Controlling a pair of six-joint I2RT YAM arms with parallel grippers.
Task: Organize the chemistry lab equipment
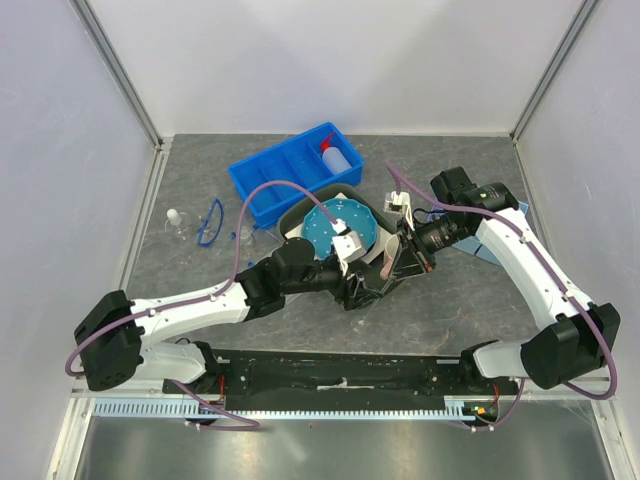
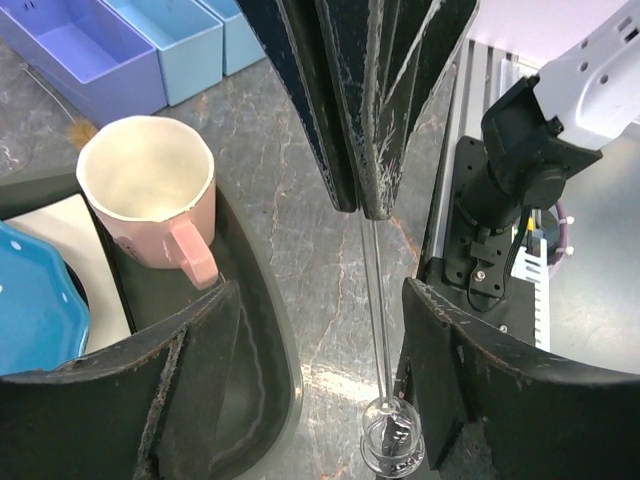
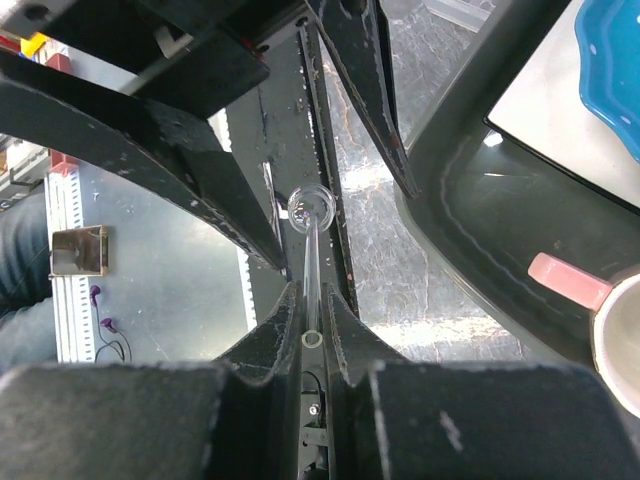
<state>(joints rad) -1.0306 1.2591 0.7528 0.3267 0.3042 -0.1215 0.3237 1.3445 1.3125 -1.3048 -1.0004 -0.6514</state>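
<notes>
My right gripper (image 3: 313, 296) is shut on a thin clear glass tube (image 3: 311, 262) with a round bulb (image 3: 313, 208) at its far end. In the left wrist view the tube (image 2: 373, 300) hangs from the right gripper's fingers (image 2: 345, 100) and its bulb (image 2: 392, 438) sits well above the table. My left gripper (image 2: 320, 300) is open, with its fingers on either side of the tube and not touching it. In the top view both grippers meet at the front right of the dark tray (image 1: 300, 212): left gripper (image 1: 362, 285), right gripper (image 1: 402, 262).
The dark tray holds a blue dotted plate (image 1: 338, 225) and a pink mug (image 2: 150, 195). A blue divided bin (image 1: 285, 172) at the back holds a white squeeze bottle (image 1: 338, 157). Blue goggles (image 1: 211, 221) and a white-capped bottle (image 1: 176, 220) lie at the left.
</notes>
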